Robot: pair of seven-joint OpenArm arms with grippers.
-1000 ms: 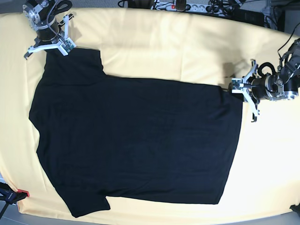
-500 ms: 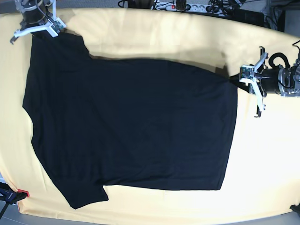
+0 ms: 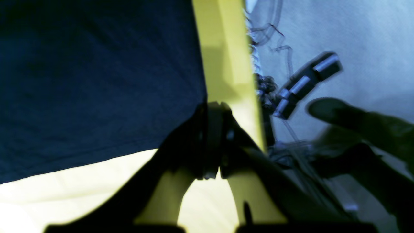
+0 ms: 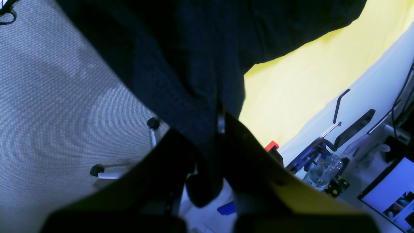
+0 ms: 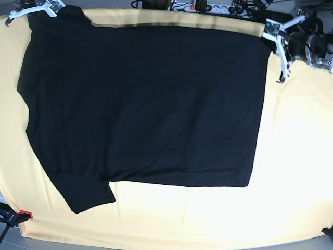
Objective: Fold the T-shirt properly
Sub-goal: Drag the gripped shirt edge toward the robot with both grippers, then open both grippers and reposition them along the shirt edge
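The black T-shirt point(image 5: 140, 104) lies plain side up, stretched across the pale yellow table cloth point(image 5: 291, 172), with one sleeve at the front left. My left gripper point(image 5: 268, 32) is at the far right, shut on the shirt's far right corner; in the left wrist view the gripper point(image 3: 212, 113) pinches the dark cloth point(image 3: 97, 74). My right gripper point(image 5: 39, 9) is at the far left corner, shut on the shirt's far left sleeve; in the right wrist view the gripper point(image 4: 220, 123) holds cloth point(image 4: 181, 58) that hangs from it. No print shows.
A power strip and cables point(image 5: 203, 7) lie along the table's far edge. A red-tipped clamp point(image 5: 23, 215) sits at the front left corner. The right wrist view shows floor, a chair base point(image 4: 106, 171) and a bottle point(image 4: 323, 171) beyond the table.
Both grippers have moved toward the table's far edge, drawing the shirt's far edge with them. The shirt now lies farther back and more stretched out.
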